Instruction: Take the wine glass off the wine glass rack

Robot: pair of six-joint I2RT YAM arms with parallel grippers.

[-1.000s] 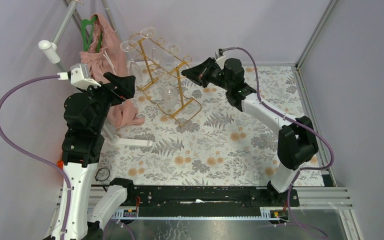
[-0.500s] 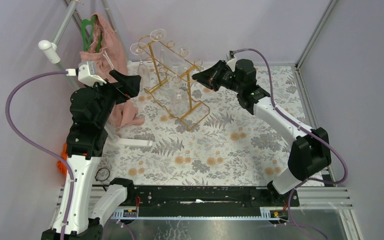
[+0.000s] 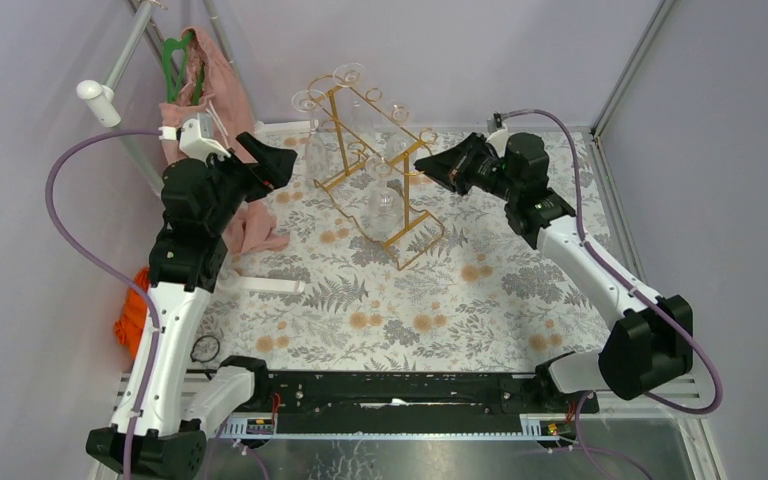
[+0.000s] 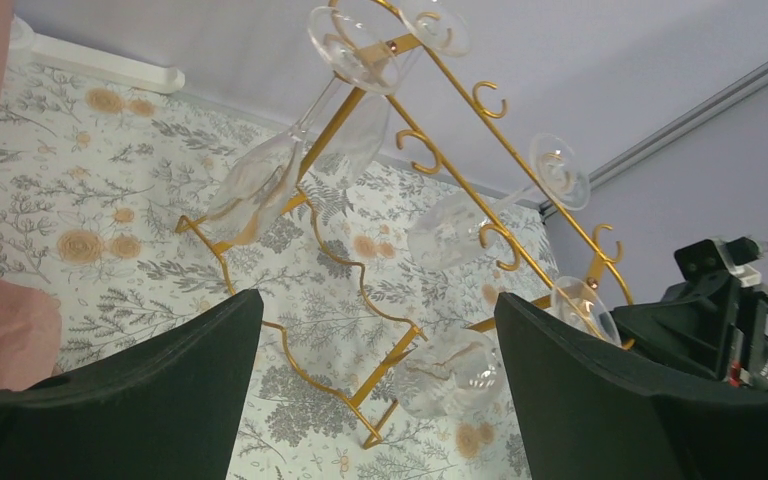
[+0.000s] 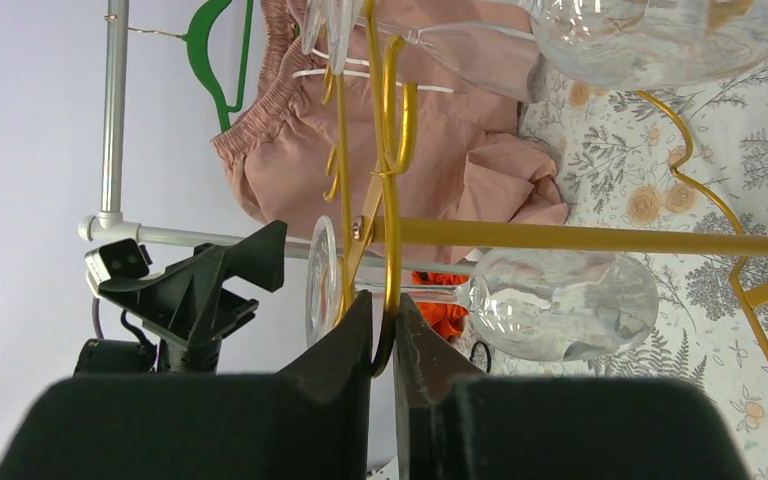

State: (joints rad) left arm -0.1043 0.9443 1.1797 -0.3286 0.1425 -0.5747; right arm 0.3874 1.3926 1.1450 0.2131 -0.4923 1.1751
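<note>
On floral table (image 3: 480,300), wine glass rack (image 5: 610,238) shifted rightward with right gripper (image 5: 384,312).

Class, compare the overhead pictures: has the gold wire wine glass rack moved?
Yes. The gold wire wine glass rack has shifted right, away from the pink draped garment, which stayed put.

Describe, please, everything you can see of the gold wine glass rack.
The wine glass rack is a thin, gold-coloured wire stand, apparently metal. It has a straight top bar lined with curled hooks, sloping legs and wavy-edged rectangular frame feet resting on the far part of the floral table. Several clear wine glasses hang from its hooks by their bases, bowls downward. The right gripper has its fingers closed on one curled end loop.
</note>
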